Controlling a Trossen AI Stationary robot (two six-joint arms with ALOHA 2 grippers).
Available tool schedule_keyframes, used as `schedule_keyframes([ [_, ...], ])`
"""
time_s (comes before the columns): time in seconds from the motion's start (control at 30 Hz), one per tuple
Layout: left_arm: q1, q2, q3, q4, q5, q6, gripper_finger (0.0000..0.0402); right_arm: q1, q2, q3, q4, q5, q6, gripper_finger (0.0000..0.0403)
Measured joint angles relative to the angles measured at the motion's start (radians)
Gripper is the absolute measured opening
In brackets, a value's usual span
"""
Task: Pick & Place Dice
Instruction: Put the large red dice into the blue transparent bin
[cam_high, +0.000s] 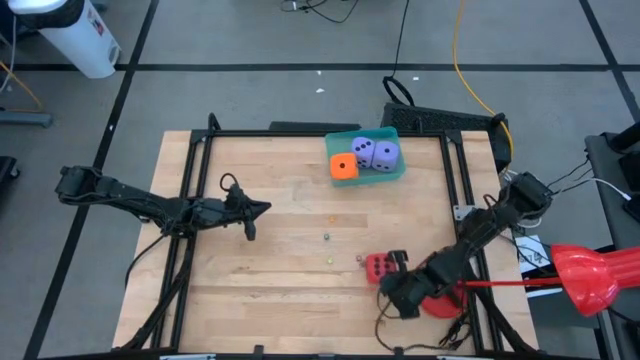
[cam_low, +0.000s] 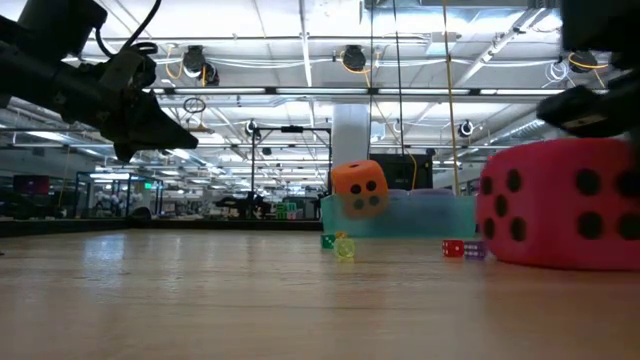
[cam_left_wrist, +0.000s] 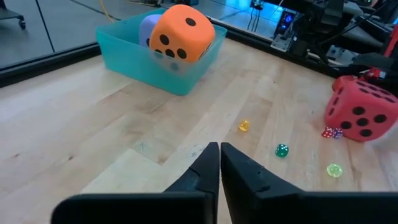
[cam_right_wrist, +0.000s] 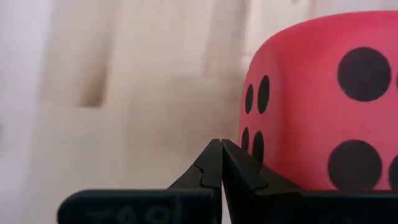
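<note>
The red die (cam_high: 377, 266) sits on the table near its near right part, large in the low view (cam_low: 560, 205). My right gripper (cam_high: 393, 270) is shut and low beside it; its tips (cam_right_wrist: 221, 144) stand just off the die's pipped side (cam_right_wrist: 323, 106). Two lavender dice (cam_high: 374, 153) lie in a teal tray (cam_high: 398, 172) at the far edge. The orange die (cam_left_wrist: 181, 32) rests on top at the tray's corner, leaning over its wall. My left gripper (cam_high: 262, 208) is shut and hovers above the table's left middle (cam_left_wrist: 219, 146). My right gripper's shut fingers (cam_right_wrist: 239, 165) lie close against the red die's lower edge (cam_right_wrist: 255, 134), coming at it low from the table's right near side. I cannot tell whether they touch it. The die rests on the table.
Tiny green (cam_left_wrist: 282, 150), yellow (cam_left_wrist: 244, 126), pale green (cam_left_wrist: 334, 169) and red-purple (cam_left_wrist: 331, 132) dice are scattered mid-table. A flat red disc (cam_high: 442, 303) lies under my right arm. A red funnel-shaped object (cam_high: 585, 276) sits off the right edge. A black frame (cam_high: 300, 134) borders the table.
</note>
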Motion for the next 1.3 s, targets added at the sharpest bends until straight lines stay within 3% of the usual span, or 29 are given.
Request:
schedule_keyframes([
  [0.3, 0.003, 0.0, 0.0, 0.002, 0.0, 0.009, 0.0011, -0.113, -0.027, 0.01, 0.045, -0.002, -0.129, 0.0],
  [0.5, 0.003, 0.0, 0.0, 0.003, 0.001, 0.026, 0.0009, -0.164, -0.087, 0.025, 0.053, 0.051, -0.183, 0.0],
  [0.77, 0.002, 0.0, 0.0, -0.003, 0.002, 0.027, 0.003, -0.161, -0.181, 0.026, 0.135, -0.059, -0.211, 0.0],
  [0.93, 0.002, 0.0, 0.0, -0.001, 0.001, 0.027, 0.003, -0.136, -0.239, 0.09, 0.108, 0.076, -0.296, 0.0003],
  [1.1, 0.002, 0.0, 0.0, 0.0, 0.001, 0.025, 0.003, -0.141, -0.247, 0.214, -0.041, 0.157, -0.362, 0.0057],
  [1.3, 0.002, 0.0, 0.0, -0.009, 0.001, 0.025, 0.0031, -0.176, -0.247, 0.253, -0.109, 0.187, -0.365, 0.0188],
])
